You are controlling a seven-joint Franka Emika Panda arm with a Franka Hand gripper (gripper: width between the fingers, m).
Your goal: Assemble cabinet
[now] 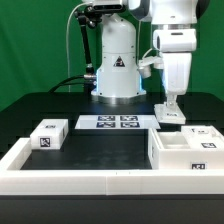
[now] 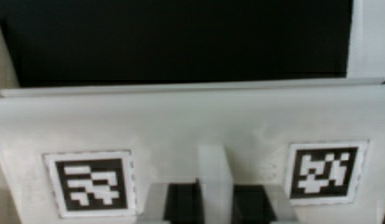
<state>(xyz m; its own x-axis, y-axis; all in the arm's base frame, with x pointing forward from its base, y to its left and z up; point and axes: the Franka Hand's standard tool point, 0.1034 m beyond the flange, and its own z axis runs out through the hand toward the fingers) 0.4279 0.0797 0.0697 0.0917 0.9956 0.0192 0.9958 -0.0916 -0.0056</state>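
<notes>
1. Well to the exterior view's left of the marker board (image 1: pixel 120 122), and nearer the camera, a small white tagged plastic block (image 1: pixel 47 135) sits alone on the black table (image 1: pixel 100 150). It looks light and rigid, and its plain opposite faces would suit a pinch.
2. Just to the exterior view's right of the marker board, the gripper (image 1: pixel 170 104) hangs straight down over a second white tagged plastic piece (image 1: pixel 170 117). It is touching the top of that piece.
3. In the wrist view this same piece fills the frame and shows two tags. The dark fingers (image 2: pixel 178 204) flank a thin pale ridge on it. The claw is clamped on the ridge.
4. Further to the right of the marker board, and nearer the camera, stands the large white plastic open box body (image 1: pixel 183 152). Another tagged block (image 1: pixel 205 133) sits inside its right part.
5. The box body looks stiff, smooth and probably slippery. It also seems too wide for the claw to span, so a wall edge is the likely hold.
</notes>
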